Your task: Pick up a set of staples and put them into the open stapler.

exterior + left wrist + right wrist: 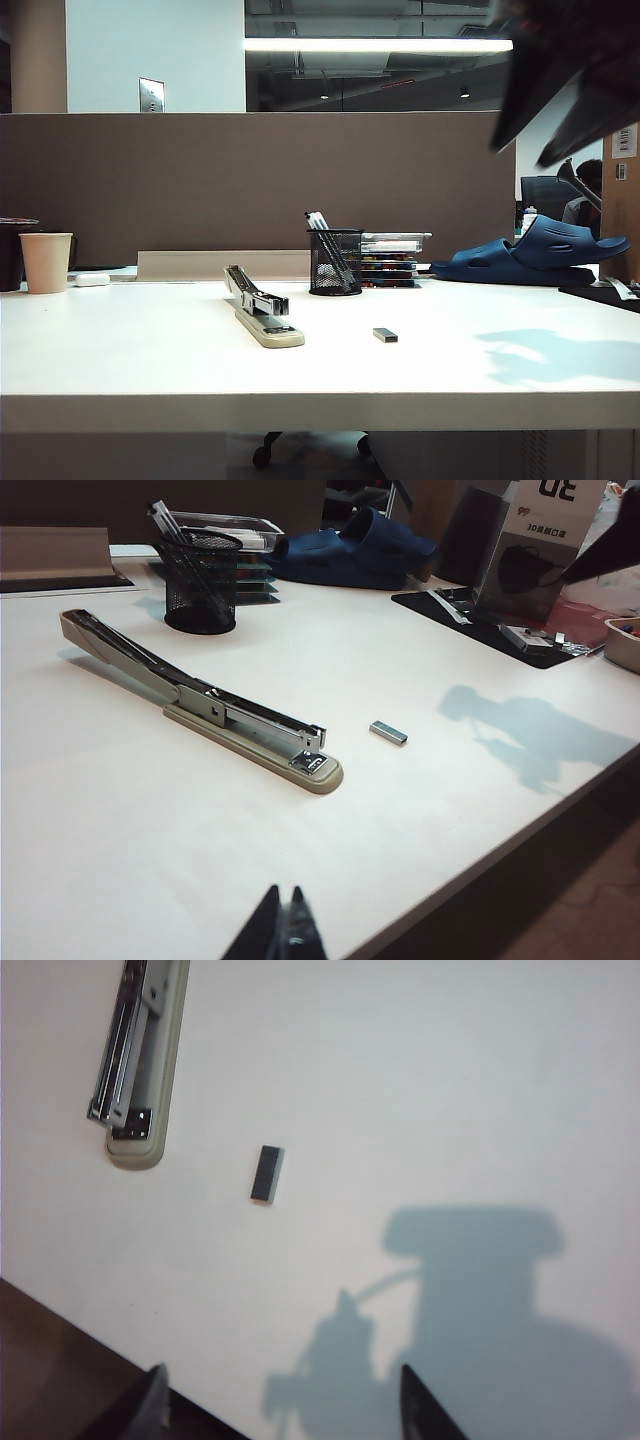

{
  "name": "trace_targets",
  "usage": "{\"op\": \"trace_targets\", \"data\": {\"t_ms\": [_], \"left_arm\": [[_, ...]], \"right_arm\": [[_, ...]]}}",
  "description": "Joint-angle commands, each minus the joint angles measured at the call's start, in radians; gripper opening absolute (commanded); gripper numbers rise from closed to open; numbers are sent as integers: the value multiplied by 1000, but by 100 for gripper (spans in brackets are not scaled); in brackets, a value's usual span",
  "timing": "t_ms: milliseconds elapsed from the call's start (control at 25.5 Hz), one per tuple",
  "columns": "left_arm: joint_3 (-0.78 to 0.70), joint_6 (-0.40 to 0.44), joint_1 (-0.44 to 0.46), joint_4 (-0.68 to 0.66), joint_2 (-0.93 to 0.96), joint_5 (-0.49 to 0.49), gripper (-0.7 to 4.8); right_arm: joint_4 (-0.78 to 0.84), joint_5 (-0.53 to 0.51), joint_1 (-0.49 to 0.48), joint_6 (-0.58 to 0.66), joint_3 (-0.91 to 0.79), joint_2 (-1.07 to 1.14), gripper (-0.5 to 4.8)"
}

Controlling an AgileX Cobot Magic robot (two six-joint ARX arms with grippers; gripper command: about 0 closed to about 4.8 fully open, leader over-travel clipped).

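Note:
The stapler lies open on the white table, with a cream base, a silver magazine and a cream arm. It also shows in both wrist views. The set of staples, a small dark grey bar, lies on the table a short way to the stapler's right. My right gripper hangs open high above the table's right part, staples ahead of it, nothing between its fingers; it is a dark blur in the exterior view. My left gripper is shut and empty, near the table's front.
A black mesh pen cup and a stack of clear boxes stand behind the stapler. A paper cup is at the far left, blue slippers at the back right. A black mat with small items lies at the right edge.

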Motion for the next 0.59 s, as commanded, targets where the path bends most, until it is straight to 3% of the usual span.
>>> {"op": "trace_targets", "data": {"t_ms": [39,157,587], "left_arm": [[2,3,1,3,0,3,-6],[2,3,1,2,0,3,-6],[2,3,1,-3,0,0,-6]], "right_arm": [[13,8,33,-2,41,76,342],[24,79,80,-2,81,167,389],[108,163,205,35,135,378,392]]}}
